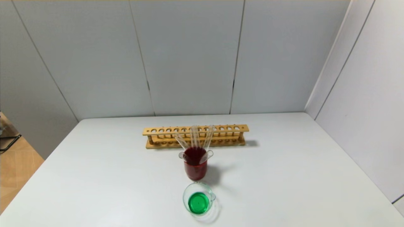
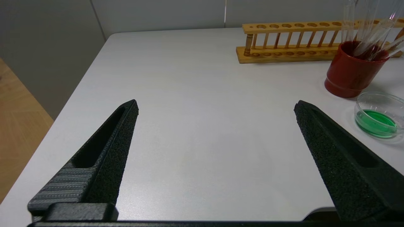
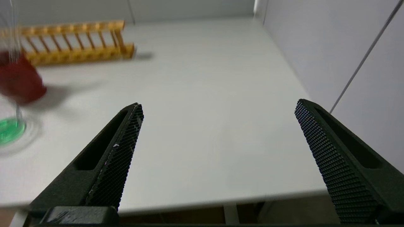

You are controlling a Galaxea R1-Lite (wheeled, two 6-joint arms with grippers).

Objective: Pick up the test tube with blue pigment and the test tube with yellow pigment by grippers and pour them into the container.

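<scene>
The container (image 1: 199, 199), a low clear beaker, stands near the table's front middle and holds green liquid. It also shows in the left wrist view (image 2: 378, 115) and the right wrist view (image 3: 9, 129). Several clear test tubes (image 1: 194, 137) lean in the taller dark red cup (image 1: 195, 165) just behind it. No blue or yellow liquid shows in any tube, and their bottoms are hidden in the cup. My left gripper (image 2: 216, 105) is open and empty over the table's left front. My right gripper (image 3: 219, 105) is open and empty over the front right edge. Neither shows in the head view.
An empty wooden test tube rack (image 1: 195, 135) stands behind the red cup, across the table's middle. Grey wall panels close the back and right side. The table's left edge drops to a wooden floor (image 1: 15, 167).
</scene>
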